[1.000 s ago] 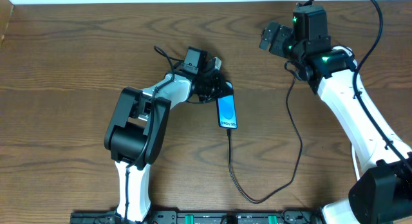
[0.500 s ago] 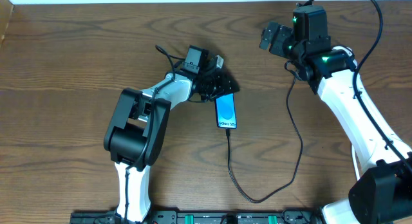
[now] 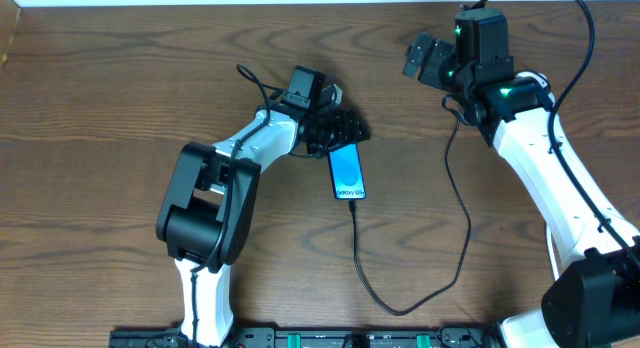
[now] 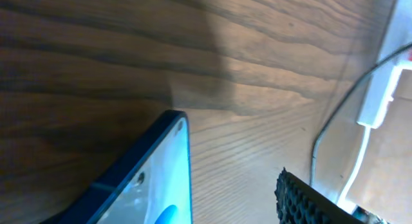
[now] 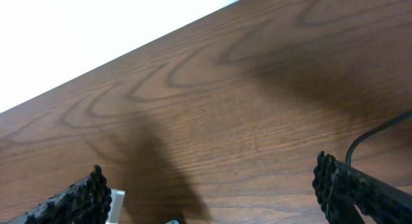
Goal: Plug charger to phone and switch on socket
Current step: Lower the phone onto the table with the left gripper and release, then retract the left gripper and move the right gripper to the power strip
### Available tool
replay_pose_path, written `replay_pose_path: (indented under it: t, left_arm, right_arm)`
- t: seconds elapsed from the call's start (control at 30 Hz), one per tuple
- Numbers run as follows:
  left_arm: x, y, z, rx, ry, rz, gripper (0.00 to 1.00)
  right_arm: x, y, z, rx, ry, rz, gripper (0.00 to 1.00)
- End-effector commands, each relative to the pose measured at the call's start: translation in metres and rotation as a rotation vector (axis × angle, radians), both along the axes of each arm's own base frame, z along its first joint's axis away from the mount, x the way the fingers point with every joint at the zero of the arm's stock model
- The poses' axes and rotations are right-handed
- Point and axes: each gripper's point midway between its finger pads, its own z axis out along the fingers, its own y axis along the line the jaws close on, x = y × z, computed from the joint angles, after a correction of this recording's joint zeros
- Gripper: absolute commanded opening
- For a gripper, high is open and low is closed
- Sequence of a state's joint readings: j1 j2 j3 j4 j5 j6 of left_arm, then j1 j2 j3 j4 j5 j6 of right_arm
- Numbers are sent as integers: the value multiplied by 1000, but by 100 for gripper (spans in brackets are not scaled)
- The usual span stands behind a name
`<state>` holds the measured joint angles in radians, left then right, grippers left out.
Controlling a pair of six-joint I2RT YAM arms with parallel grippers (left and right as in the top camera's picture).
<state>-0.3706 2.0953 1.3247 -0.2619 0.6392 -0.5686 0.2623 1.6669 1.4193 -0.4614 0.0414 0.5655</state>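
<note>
Though at the top end of the phone [image 3: 347,173], left fingers [image 4: 304,199] apart; right fingers [image 5: 360,185] apart too.

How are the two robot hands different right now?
The left gripper sits at the top end of the phone; the right gripper is off near the table's far edge, away from it. The right gripper's fingers are spread wide with nothing between them; the left wrist view shows only one left finger, beside the phone. Both have black, bumpy finger pads.

Lit phone [image 3: 347,173], charger [image 3: 358,258] at its end
</note>
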Motion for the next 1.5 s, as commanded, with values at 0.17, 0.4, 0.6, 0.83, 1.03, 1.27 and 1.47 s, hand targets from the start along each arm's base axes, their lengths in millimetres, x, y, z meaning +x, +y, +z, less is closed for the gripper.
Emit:
replay_pose_path:
  t: [0.17, 0.4, 0.6, 0.83, 1.03, 1.27, 1.47]
  left_arm:
    - [-7, 44, -52, 256, 46, 81, 74]
    - [-10, 53, -56, 306, 54, 95, 75]
    - [-10, 55, -57, 320, 55, 98, 79]
    - [-9, 57, -57, 328, 53, 102, 85]
    - [-3, 65, -56, 341, 35, 114, 86]
    - [30, 110, 4, 336, -127, 121, 86]
    - [27, 182, 93, 487, -274, 227, 86]
  right_arm:
    - [0, -4, 8, -15, -18, -4, 99]
    - [0, -4, 7, -15, -16, -4, 99]
    - [-1, -4, 6, -17, -11, -4, 99]
    - [-2, -5, 5, -18, -5, -4, 99]
    - [-3, -5, 4, -35, -1, 9, 99]
    - [-4, -5, 3, -43, 1, 16, 99]
    - [-5, -5, 2, -44, 6, 16, 99]
